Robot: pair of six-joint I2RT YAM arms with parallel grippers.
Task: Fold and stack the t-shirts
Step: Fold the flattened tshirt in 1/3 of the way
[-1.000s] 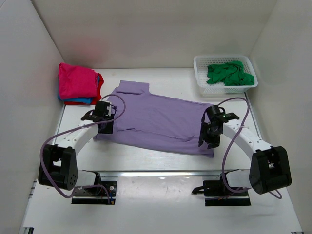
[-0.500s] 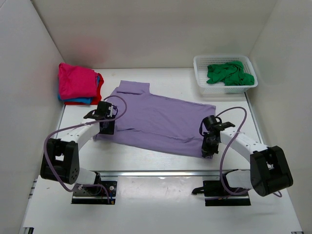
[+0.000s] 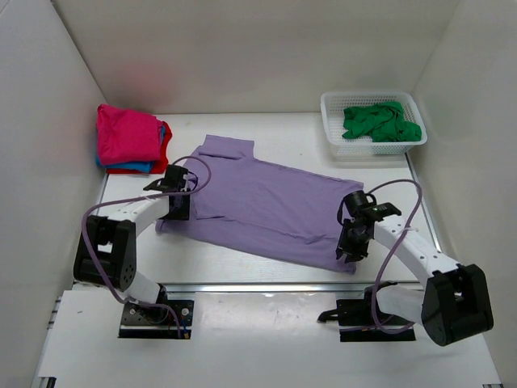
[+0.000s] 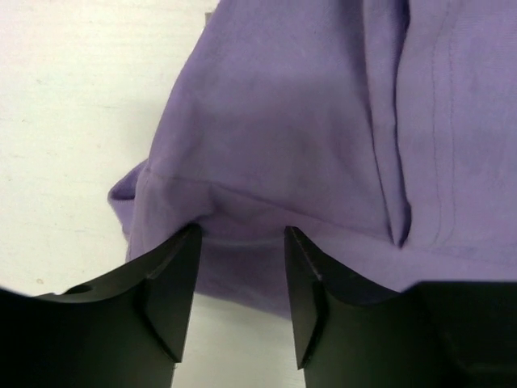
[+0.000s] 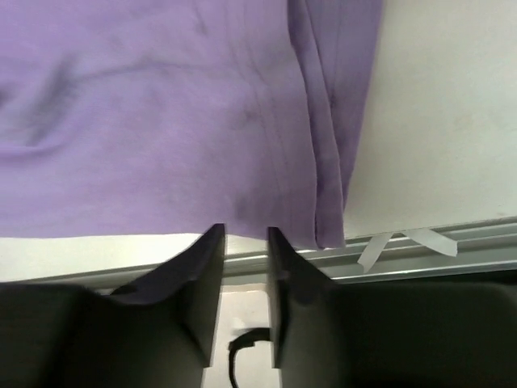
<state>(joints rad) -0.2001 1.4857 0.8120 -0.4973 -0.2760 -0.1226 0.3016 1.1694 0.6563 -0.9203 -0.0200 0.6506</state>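
Since a second ago the left hand (image 4: 242,241) has barely budged, while the right hand (image 5: 246,234) has slid toward the near edge of the desk (image 3: 242,263) and dragged the near right corner of the lilac t-shirt (image 3: 258,202) with it, so the cloth looks pulled flatter.

Going left to right: far left is a folded stack with the magenta t-shirt (image 3: 125,133) on top. Only thin edges of the blue t-shirt (image 3: 139,166) and red t-shirt (image 3: 166,144) peek out below, so I can't see how neatly those two are folded.

Next is the left hand at the lilac shirt's left edge. Its fingers sit a fair way apart with a bunched fold of purple cloth lying loosely between them. The sleeve under it is hidden from above.

The lilac shirt lies spread across the middle of the desk, collar to the far left, hem to the right, a few soft creases.

The right hand is at the near right corner, fingers slightly apart and opening, not holding the hem. That corner is covered in the top view.

Far right, the white basket (image 3: 367,149) holds the green t-shirt (image 3: 380,121), too crumpled to make out its shape.

Count: five shirts, one of each colour, and one basket.
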